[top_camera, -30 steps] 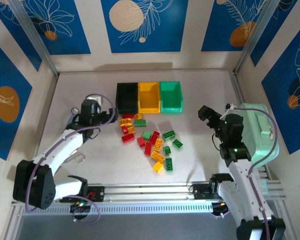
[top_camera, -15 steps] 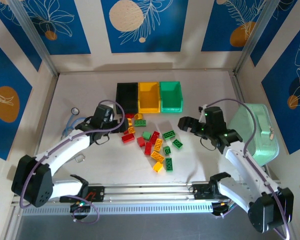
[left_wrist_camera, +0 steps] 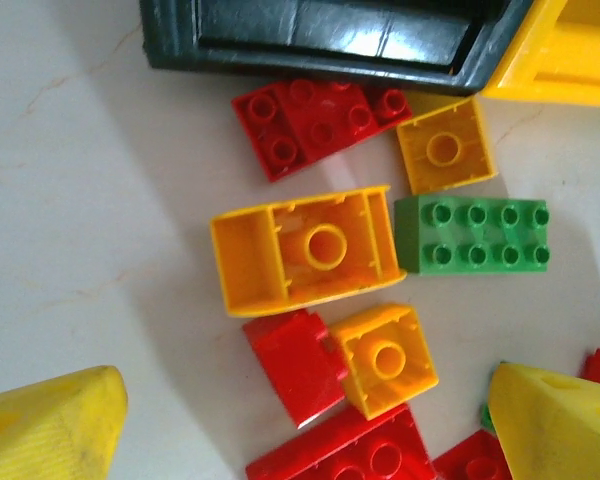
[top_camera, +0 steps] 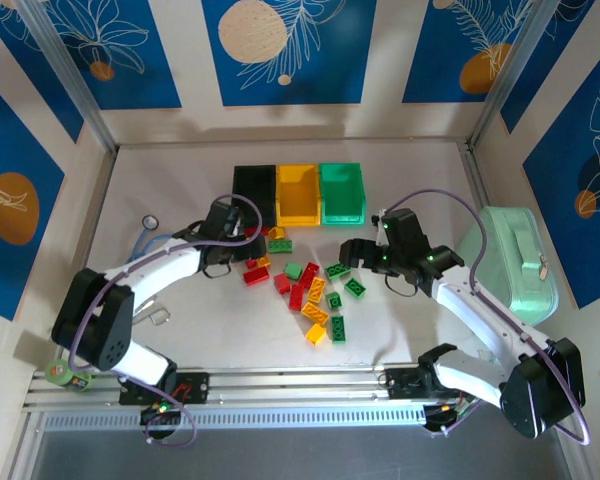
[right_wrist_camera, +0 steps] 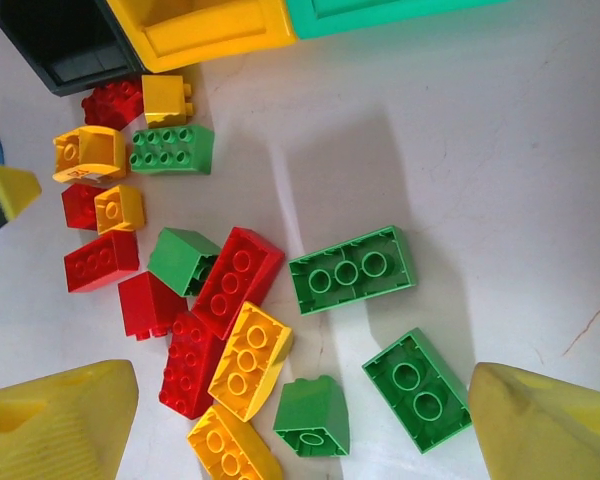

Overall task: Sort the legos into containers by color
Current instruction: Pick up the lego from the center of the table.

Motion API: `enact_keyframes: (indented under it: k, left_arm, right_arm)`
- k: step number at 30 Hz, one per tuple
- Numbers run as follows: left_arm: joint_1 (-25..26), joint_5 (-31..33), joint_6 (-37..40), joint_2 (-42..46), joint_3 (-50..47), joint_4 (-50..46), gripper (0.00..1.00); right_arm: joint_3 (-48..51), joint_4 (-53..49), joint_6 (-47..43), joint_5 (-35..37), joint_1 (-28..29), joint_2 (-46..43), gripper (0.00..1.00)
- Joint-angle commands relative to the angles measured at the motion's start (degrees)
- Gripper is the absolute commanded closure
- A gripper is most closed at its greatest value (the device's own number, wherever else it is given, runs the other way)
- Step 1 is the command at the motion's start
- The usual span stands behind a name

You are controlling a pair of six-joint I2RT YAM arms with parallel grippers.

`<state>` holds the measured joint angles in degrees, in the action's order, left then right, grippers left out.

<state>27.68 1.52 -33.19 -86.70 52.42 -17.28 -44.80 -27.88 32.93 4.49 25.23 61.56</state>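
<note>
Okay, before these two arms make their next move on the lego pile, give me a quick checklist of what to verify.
1. Left gripper open and empty: ok.
2. Right gripper open and empty: ok.
3. Black bin, yellow bin and green bin upright, tops unobstructed: ok.
4. Legos spaced for a clean pick: not ok, many touch.
5. Grippers apart from each other: ok.
6. Which brick each gripper targets: cannot tell.

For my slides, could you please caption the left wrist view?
Open left gripper hovers over upturned yellow brick near the black bin.
</note>
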Motion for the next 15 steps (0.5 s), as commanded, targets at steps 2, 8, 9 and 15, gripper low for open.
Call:
enact_keyframes:
  k: [2,8,9,15]
  left_arm:
    - [-0.06,0.5,-0.98,-3.87,4.52,-1.92,0.09]
    - [-0.59,-0.15,-0.78,-8.53,8.21,-2.99,0.12]
    - [-0.69,-0.2,-0.85,-9.02,8.62,-3.22,0.12]
    - [-1.09,-0.11,-0.94,-11.53,10.32,-3.95,0.16]
  right_arm:
    - [0.57,-0.78,0.29,1.6,0.32,-2.2,0.14]
    - [0.88,-0.91,-0.05,2.32,-0.06,-3.64,0.14]
    - [0.86,-0.91,-0.09,2.28,-0.16,-3.64,0.14]
    - [0.99,0.27,-0.32,1.62,-0.77,-2.64,0.14]
